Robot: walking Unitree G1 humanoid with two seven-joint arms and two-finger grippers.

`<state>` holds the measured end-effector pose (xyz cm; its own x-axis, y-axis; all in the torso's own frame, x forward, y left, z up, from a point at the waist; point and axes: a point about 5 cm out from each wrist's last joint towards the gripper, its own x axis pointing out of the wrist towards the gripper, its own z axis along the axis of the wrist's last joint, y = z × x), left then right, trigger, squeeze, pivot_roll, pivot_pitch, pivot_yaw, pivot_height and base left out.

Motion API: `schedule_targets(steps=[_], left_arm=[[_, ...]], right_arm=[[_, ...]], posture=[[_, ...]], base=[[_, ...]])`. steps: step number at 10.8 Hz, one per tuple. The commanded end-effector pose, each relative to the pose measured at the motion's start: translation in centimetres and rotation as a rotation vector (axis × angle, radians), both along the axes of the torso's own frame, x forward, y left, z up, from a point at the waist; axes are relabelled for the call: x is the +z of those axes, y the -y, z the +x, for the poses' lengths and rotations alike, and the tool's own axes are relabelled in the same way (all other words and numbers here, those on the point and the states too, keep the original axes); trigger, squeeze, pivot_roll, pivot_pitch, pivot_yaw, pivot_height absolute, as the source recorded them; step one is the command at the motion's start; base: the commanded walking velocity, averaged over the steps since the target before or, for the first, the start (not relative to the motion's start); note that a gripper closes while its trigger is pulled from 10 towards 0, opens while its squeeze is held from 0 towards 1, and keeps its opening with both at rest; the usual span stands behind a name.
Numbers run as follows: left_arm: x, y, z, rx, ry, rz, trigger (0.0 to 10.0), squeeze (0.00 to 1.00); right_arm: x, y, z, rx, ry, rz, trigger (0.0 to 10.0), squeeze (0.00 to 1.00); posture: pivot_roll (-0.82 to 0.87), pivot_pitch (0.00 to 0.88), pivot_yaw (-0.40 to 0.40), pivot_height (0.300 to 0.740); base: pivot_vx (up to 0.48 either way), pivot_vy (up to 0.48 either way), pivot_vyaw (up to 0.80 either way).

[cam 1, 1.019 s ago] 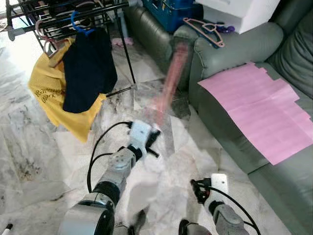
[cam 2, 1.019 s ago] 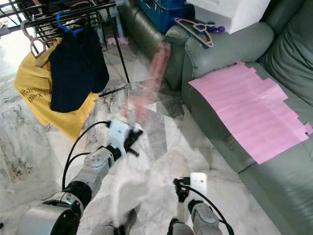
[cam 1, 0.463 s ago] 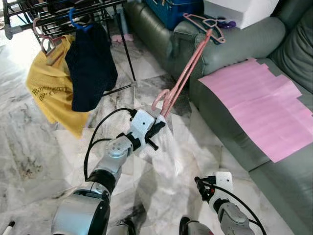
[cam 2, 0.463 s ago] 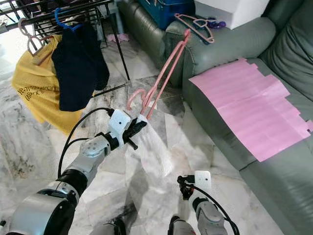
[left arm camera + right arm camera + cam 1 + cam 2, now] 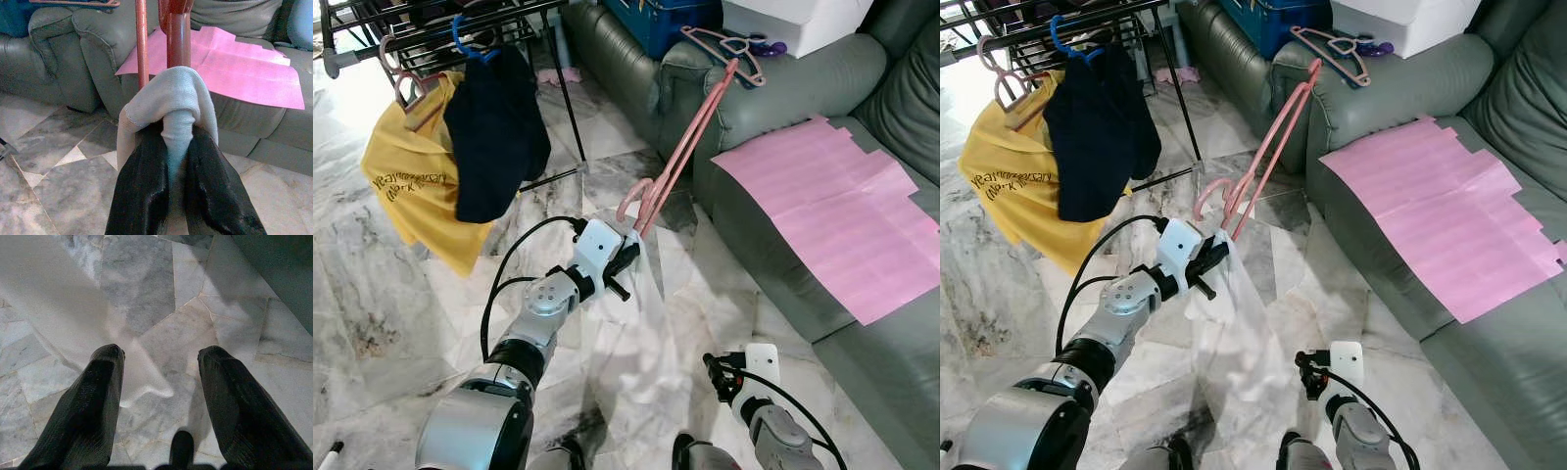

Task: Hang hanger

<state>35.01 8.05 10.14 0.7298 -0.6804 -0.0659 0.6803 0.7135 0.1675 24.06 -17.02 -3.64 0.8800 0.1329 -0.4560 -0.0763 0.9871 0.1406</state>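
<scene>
1. holding the pink hanger (image 5: pixel 685 147) near its hook end, the left gripper (image 5: pixel 625 257) is raised in front of the robot over the marble floor (image 5: pixel 372 304); its two black fingers (image 5: pixel 146 186) are closed tight on bunched white cloth with the hanger's pink rod rising straight out of the pinch.
2. the white garment (image 5: pixel 1229 343) hangs from that grip down toward the floor, so the hanger is carried with its load attached; the long pink arm slants up toward the green sofa (image 5: pixel 783 108).
3. the drying rack (image 5: pixel 440 24) stands well apart, ahead and to the robot's left, already bearing a yellow shirt (image 5: pixel 416 186) and a dark garment (image 5: pixel 494 127); judged from this, the hook has yet to reach a rail.
4. the right gripper (image 5: pixel 161 382) hangs low over the floor, fingers spread wide and holding nothing.
5. spare hangers (image 5: pixel 724 54) lie on the sofa arm, and a pink sheet (image 5: pixel 842 215) covers the seat.
6. compared with half a second ago, the hanger and left gripper sit almost unchanged, while the white garment has swung to hang lower and straighter; the right gripper has not moved.
</scene>
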Motion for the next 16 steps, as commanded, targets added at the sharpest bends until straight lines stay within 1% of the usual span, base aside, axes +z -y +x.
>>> schedule_targets(steps=[1, 3, 4, 5, 6, 8, 9, 10, 11, 12, 13, 14, 15, 16], left_arm=[[0.1, -0.1, 0.0, -0.004, 0.009, -0.005, 10.0, 0.0], [0.1, -0.1, 0.0, -0.004, 0.009, -0.005, 10.0, 0.0], [0.8, -0.6, -0.2, -0.181, 0.092, 0.145, 10.0, 0.0], [0.6, -1.4, -1.0, -0.381, 0.129, 0.325, 10.0, 0.0], [0.4, -1.5, -1.2, -0.392, 0.131, 0.343, 10.0, 0.0], [-0.1, -1.3, -1.3, -0.342, 0.125, 0.301, 10.0, 0.0], [-0.6, -1.1, -1.9, -0.355, 0.122, 0.28, 10.0, 0.0], [-0.8, -1.0, -2.0, -0.369, 0.123, 0.284, 10.0, 0.0], [-0.9, -1.0, -2.4, -0.431, 0.126, 0.305, 10.0, 0.0], [-0.4, -1.0, -2.3, -0.465, 0.139, 0.309, 10.0, 0.0], [0.2, -0.7, -2.2, -0.493, 0.153, 0.291, 10.0, 0.0], [0.8, 0.0, -2.3, -0.534, 0.173, 0.257, 10.0, 0.0], [1.3, 0.8, -2.5, -0.578, 0.199, 0.232, 10.0, 0.0], [1.9, 1.3, -2.6, -0.616, 0.217, 0.208, 10.0, 0.0]], right_arm=[[-0.1, 0.0, -0.2, 0.0, -0.003, -0.001, 10.0, 0.0], [-0.1, 0.0, -0.2, 0.0, -0.003, -0.001, 10.0, 0.0], [1.8, 0.2, 1.5, 0.175, 0.08, -0.029, 10.0, 0.0], [4.1, -0.1, 3.0, 0.39, 0.167, -0.067, 10.0, 0.0], [4.5, -0.6, 3.3, 0.419, 0.187, -0.067, 10.0, 0.0], [4.1, -1.3, 3.1, 0.415, 0.184, -0.078, 10.0, 0.0], [3.8, -1.6, 2.6, 0.436, 0.168, -0.071, 10.0, 0.0], [3.9, -1.6, 2.6, 0.445, 0.165, -0.061, 10.0, 0.0], [3.9, -1.3, 2.4, 0.49, 0.149, -0.039, 10.0, 0.0], [4.0, -0.6, 2.5, 0.496, 0.142, -0.054, 10.0, 0.0], [4.1, -0.2, 2.7, 0.483, 0.141, -0.052, 10.0, 0.0], [4.2, -0.2, 3.0, 0.494, 0.133, -0.044, 10.0, 0.0], [4.4, -0.9, 3.3, 0.52, 0.132, -0.031, 1.5, 0.0], [4.4, -1.7, 3.5, 0.547, 0.129, -0.002, 0.0, 0.0]], posture=[[-0.18, 0.197, 0.053, 0.74], [-0.18, 0.197, 0.053, 0.74], [-0.18, 0.224, 0.083, 0.74], [-0.18, 0.221, 0.081, 0.74], [-0.18, 0.216, 0.077, 0.74], [-0.17, 0.21, 0.064, 0.74], [-0.17, 0.21, 0.062, 0.74], [-0.17, 0.209, 0.058, 0.74], [-0.17, 0.211, 0.056, 0.74], [-0.17, 0.212, 0.057, 0.74], [-0.17, 0.214, 0.059, 0.74], [-0.16, 0.212, 0.064, 0.74], [-0.16, 0.211, 0.066, 0.74], [-0.16, 0.211, 0.069, 0.74]], base=[[0.0, 0.0, 0.0], [0.0, 0.0, 0.0], [0.0, 0.0, 0.0], [0.0, 0.0, 0.0], [0.0, 0.0, 0.0], [0.0, 0.0, 0.0], [0.0, 0.0, 0.0], [0.0, 0.0, 0.0], [0.0, 0.0, 0.0], [0.0, 0.0, 0.0], [0.0, 0.0, 0.0], [0.0, 0.0, 0.0], [0.0, 0.0, 0.0], [0.0, 0.0, 0.0]])
